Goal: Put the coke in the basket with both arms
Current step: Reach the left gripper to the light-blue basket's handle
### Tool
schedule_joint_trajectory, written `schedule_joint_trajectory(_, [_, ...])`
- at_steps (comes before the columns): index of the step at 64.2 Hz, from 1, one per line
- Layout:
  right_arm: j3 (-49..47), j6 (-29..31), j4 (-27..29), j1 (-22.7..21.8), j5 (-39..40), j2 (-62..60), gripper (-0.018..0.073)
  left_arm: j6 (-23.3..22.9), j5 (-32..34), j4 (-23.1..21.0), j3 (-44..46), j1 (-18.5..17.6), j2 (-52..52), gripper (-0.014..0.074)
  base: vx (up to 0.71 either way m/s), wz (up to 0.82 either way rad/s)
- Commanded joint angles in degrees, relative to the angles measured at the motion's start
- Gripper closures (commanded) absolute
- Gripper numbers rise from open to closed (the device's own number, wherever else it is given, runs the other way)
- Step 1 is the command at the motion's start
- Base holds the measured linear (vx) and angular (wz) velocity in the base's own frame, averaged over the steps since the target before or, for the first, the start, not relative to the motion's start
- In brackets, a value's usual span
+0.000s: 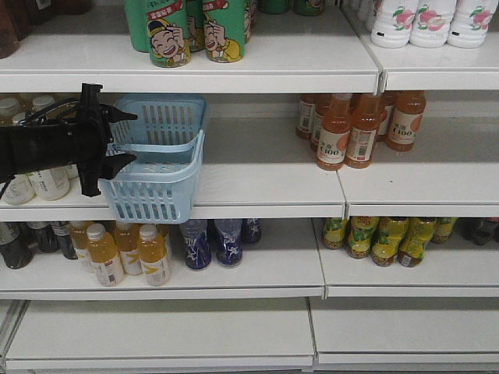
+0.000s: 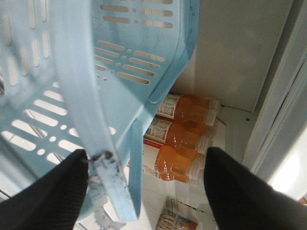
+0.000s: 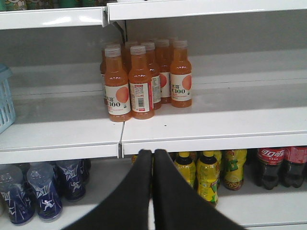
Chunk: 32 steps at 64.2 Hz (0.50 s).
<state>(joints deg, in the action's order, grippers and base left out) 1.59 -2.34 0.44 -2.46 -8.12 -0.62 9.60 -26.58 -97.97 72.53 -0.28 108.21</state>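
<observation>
The light blue basket (image 1: 156,199) sits on the middle shelf (image 1: 265,175), left of centre in the front view, its front wall at the shelf's edge; the left gripper (image 1: 131,138) reaches in from the left edge of the frame, its jaws spread wide around the basket's near side; in the left wrist view a blue bar of the basket runs just beside one finger (image 2: 48,194); the right gripper (image 3: 153,155), bottom centre of its view, is clenched with nothing between its fingers, facing orange bottles (image 3: 139,81) on the shelf.
</observation>
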Motion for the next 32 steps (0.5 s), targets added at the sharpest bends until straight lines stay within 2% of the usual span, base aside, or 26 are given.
schedule_joint_trajectory(1, [0.65,0.21,-0.44,-0.28,4.52,-1.01,0.0568,-0.33,-1.64,-4.23,2.55,-0.53,-1.67,0.0101,0.00,0.00])
schedule_joint_trajectory(8, [0.65,0.21,-0.44,-0.28,4.52,-1.01,0.0568,-1.99,-1.27,-4.23,3.38,-0.53,-0.40,0.0104,0.00,0.00])
schedule_joint_trajectory(19, [0.65,0.21,-0.44,-0.28,4.52,-1.01,0.0568,-1.99,-2.41,-4.23,5.71,-0.53,1.52,0.0148,0.00,0.00])
schedule_joint_trajectory(32, [0.65,0.21,-0.44,-0.28,4.52,-1.01,0.0568,-1.58,-3.64,-4.23,7.07,-0.53,2.33,0.0281,0.00,0.00])
